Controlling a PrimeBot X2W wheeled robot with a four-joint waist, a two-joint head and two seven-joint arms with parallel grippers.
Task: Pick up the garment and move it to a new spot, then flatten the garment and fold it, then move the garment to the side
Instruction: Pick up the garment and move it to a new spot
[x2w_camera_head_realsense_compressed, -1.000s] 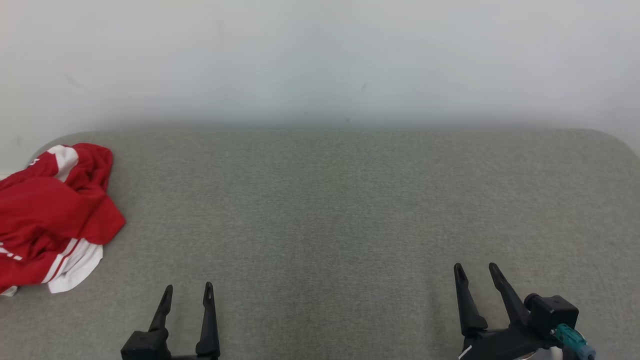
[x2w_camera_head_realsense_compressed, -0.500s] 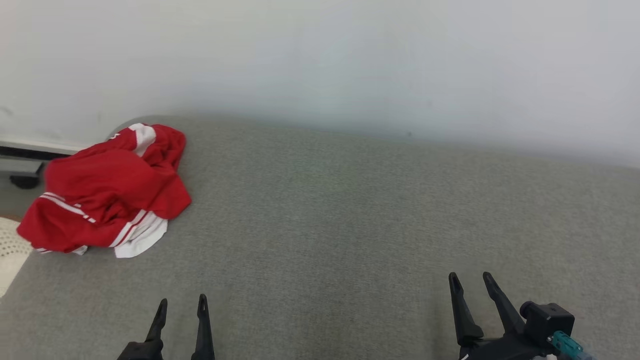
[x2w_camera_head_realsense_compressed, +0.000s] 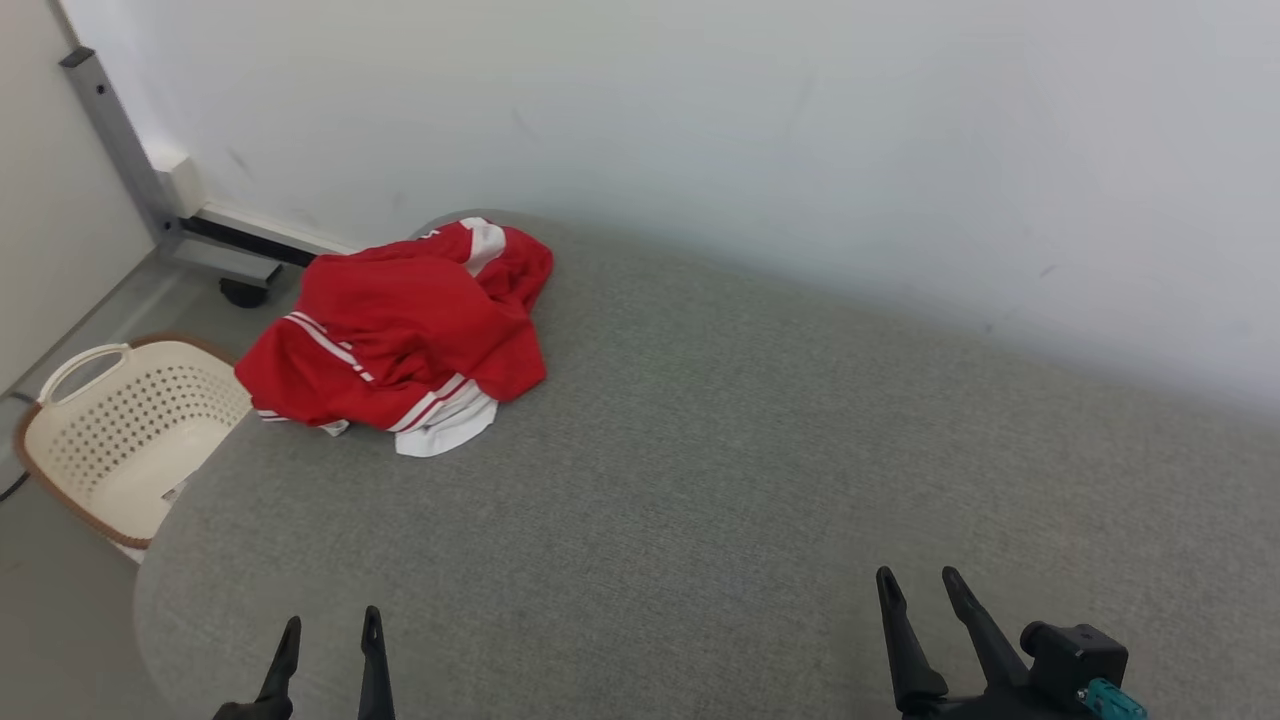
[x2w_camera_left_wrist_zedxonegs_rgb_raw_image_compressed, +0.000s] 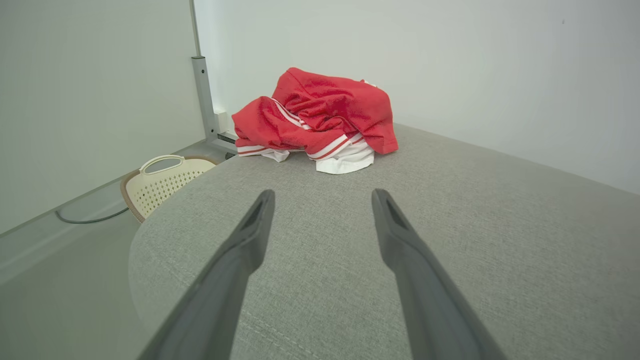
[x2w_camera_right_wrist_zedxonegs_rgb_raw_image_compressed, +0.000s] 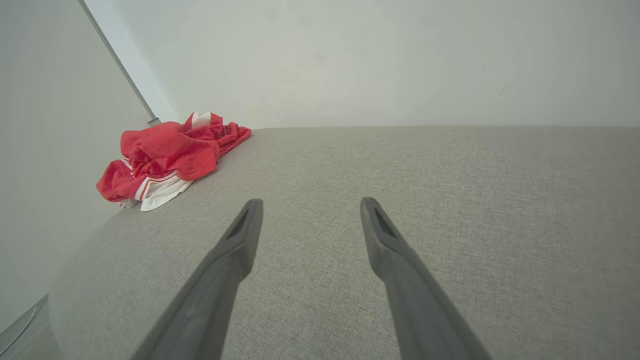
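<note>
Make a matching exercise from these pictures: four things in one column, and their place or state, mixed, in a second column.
1 red garment
2 white laundry basket
3 left gripper
4 metal post

A open, holding nothing
B on the floor beside the grey table
C upright by the wall
D crumpled on the table's far left corner

Pairs: 1-D, 2-B, 3-A, 4-C

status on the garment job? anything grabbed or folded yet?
Done: nothing yet. The red garment lies crumpled at the far left corner of the grey table.
In hand: only the approach. The left gripper and right gripper are open, empty and well short of the garment.
Left: pick it up, move it, flatten, fold, then set it aside.
</note>
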